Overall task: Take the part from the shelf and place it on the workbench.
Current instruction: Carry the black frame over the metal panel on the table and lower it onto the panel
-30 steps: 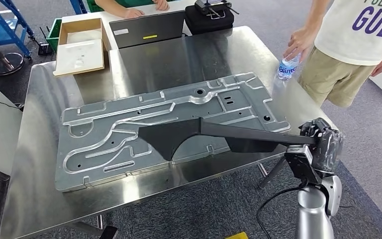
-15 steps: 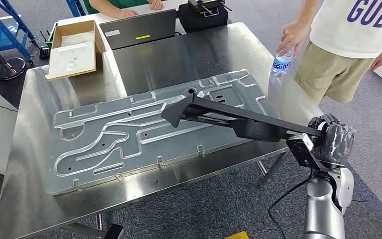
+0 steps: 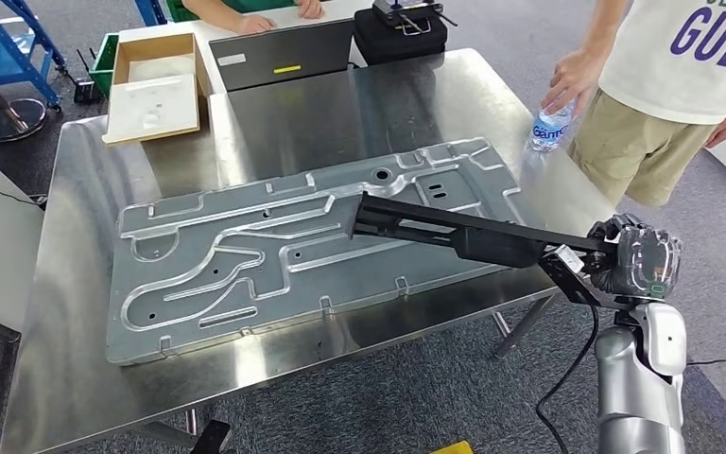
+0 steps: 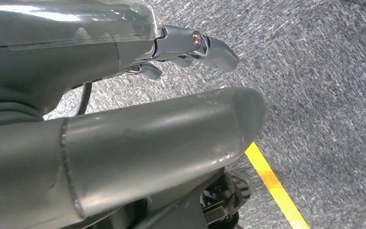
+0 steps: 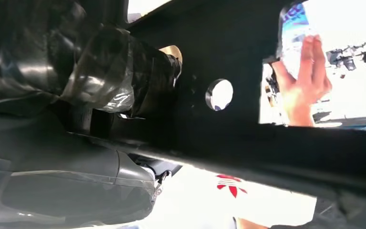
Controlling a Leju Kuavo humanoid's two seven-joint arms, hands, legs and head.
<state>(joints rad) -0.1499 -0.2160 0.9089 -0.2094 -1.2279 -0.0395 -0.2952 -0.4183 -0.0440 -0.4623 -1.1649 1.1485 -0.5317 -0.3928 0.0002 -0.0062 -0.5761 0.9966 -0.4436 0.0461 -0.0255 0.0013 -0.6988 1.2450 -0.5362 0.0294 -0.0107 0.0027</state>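
Observation:
My right hand [image 3: 638, 260] grips one end of a long black part [image 3: 454, 232] beyond the workbench's right front corner. The part reaches leftward, edge-on, over a large stamped metal plate [image 3: 246, 255] lying on the steel workbench [image 3: 359, 104]. I cannot tell whether its far tip touches the plate. In the right wrist view the dark fingers [image 5: 100, 71] wrap the black part [image 5: 219, 57], which has a round hole. My left hand [image 4: 124, 119] hangs over grey carpet, with thumb and fingers apart and nothing in them.
A person stands at the bench's right side, one hand [image 3: 575, 76] on a water bottle [image 3: 548, 128] at the edge. A cardboard box [image 3: 154, 85], a laptop [image 3: 284, 52] and a black case [image 3: 400, 28] sit at the back. A yellow line [image 4: 271, 183] marks the floor.
The black part has turned in my right hand from showing its broad face to lying edge-on, and its tip has drawn back to the right. The hand shifted slightly right.

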